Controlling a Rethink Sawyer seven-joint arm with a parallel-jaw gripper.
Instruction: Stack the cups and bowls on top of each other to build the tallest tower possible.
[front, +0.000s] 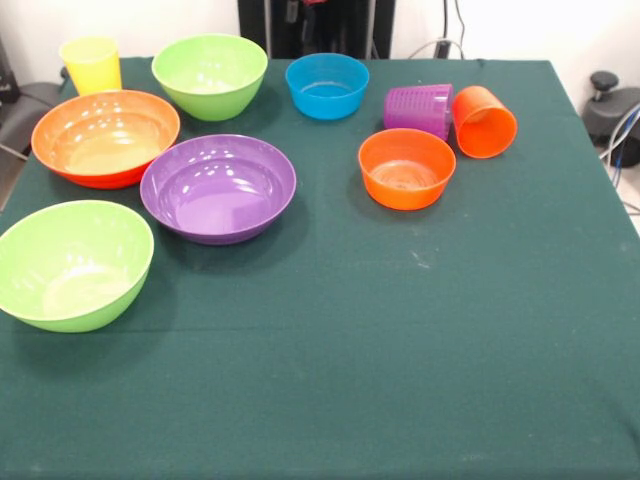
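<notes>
The yellow cup stands upright at the far left. The purple ribbed cup and the orange cup lie on their sides at the far right, touching each other. Open side up stand a large orange bowl, a purple bowl, a lime green bowl at the back, a second lime green bowl at the near left, a small blue bowl and a small orange bowl. The pink bowl is out of view. The gripper does not show.
The green tablecloth covers the table. The robot's dark pedestal stands behind the far edge. A black chair is off the right side, and cables hang there.
</notes>
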